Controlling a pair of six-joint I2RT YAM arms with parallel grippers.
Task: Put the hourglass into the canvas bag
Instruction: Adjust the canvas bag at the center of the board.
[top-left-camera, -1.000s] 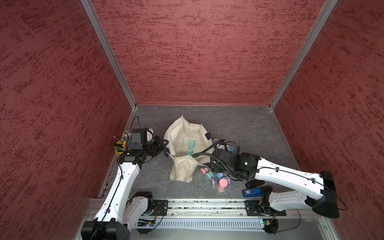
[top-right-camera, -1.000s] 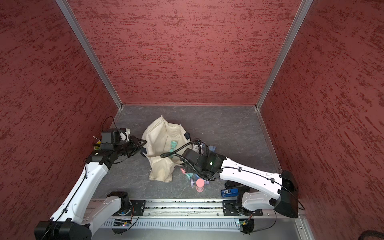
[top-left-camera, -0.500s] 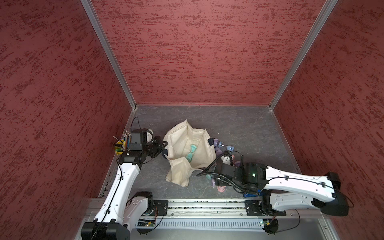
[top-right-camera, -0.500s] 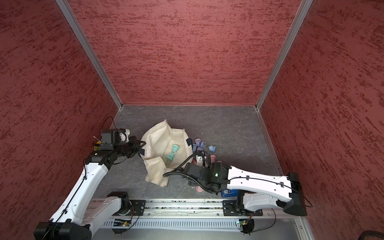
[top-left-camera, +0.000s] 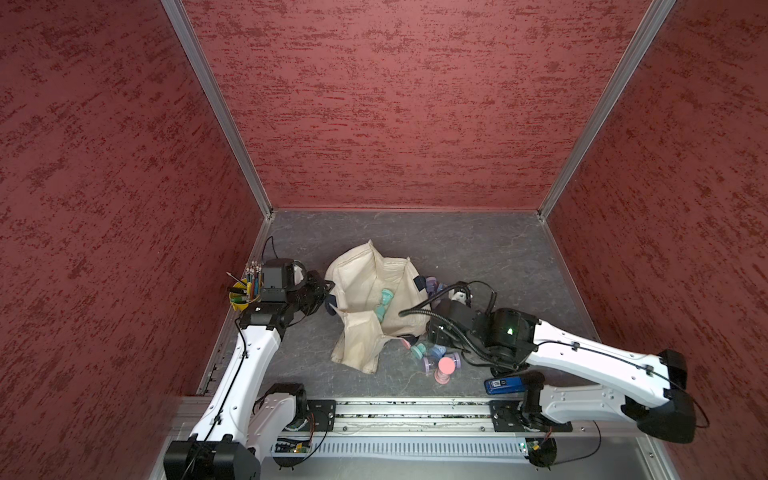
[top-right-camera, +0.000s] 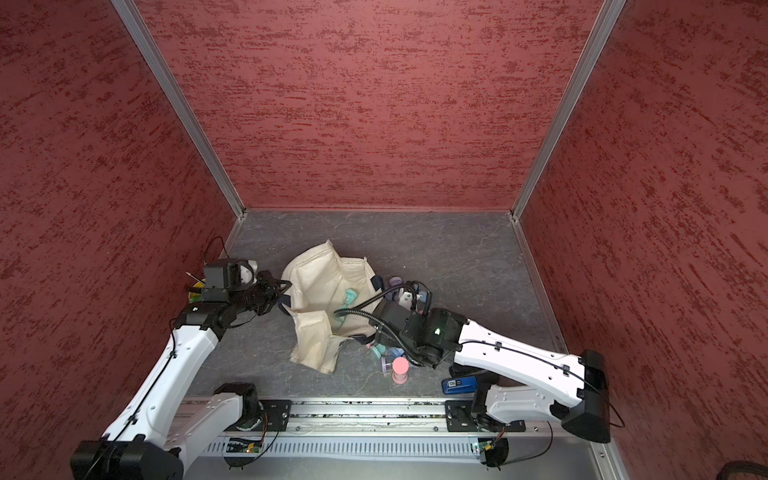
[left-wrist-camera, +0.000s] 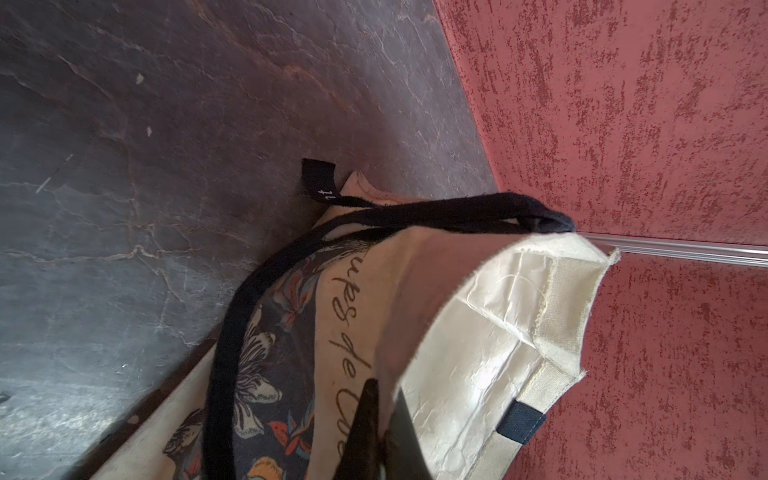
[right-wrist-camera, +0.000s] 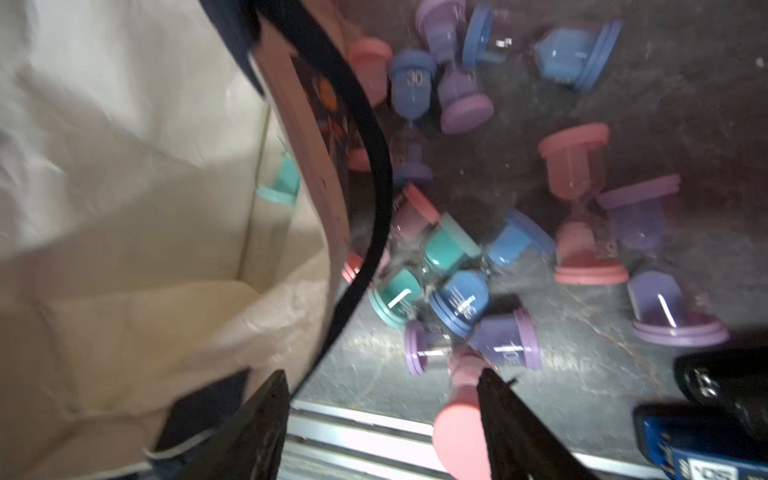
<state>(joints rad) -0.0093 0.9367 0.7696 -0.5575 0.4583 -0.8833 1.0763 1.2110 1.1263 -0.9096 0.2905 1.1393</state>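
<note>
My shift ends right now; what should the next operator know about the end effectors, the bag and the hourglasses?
Left end effector: shut on the rim of the canvas bag, holding it open.
Right end effector: open, empty, above the loose hourglasses beside the bag.
Done: a teal hourglass lies inside the bag.
To do: grasp another, such as the pink hourglass, and drop it in.

left arm (top-left-camera: 251, 355): white shell, black joints | right arm (top-left-camera: 582, 358): same, green LED (top-left-camera: 509, 331)

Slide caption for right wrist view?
Open right hand hovers over hourglasses scattered beside the open canvas bag.
</note>
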